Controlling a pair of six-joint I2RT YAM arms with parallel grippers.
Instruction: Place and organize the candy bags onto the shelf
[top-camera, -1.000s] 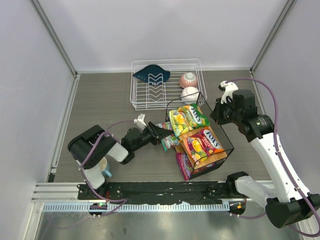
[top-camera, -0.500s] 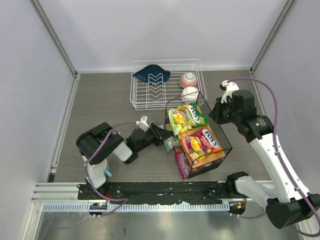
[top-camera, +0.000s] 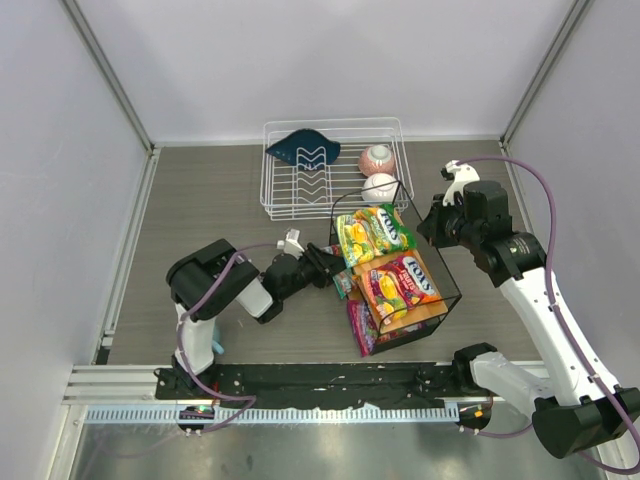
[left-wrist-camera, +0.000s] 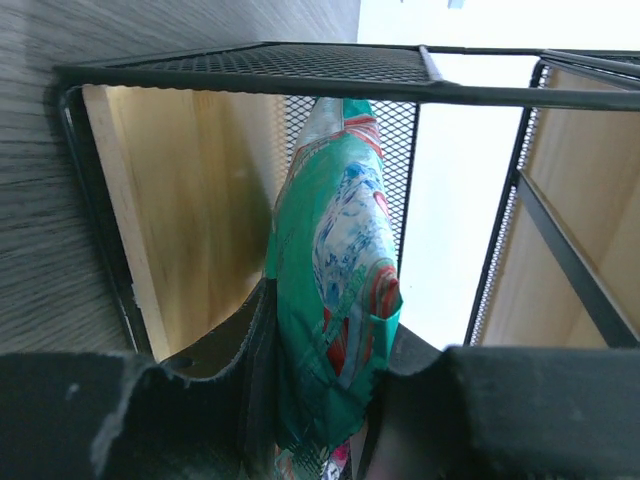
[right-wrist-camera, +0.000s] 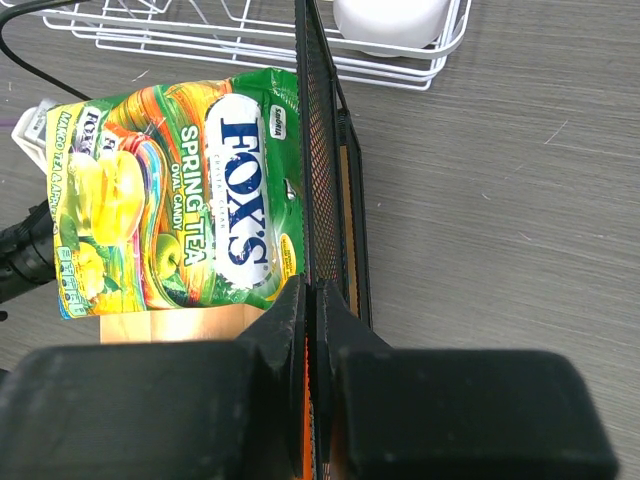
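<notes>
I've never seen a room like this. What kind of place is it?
Probably a robot test booth: white panels surround the table, and the left arm and right arm are bolted at its near edge.

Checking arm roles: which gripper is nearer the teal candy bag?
Left. The left gripper holds the teal bag at the shelf's open side; the right gripper is across the shelf, shut on its mesh wall.

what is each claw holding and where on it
The left claw pinches the teal candy bag by its near end. The right claw is clamped on the shelf, on its black mesh side wall.
</notes>
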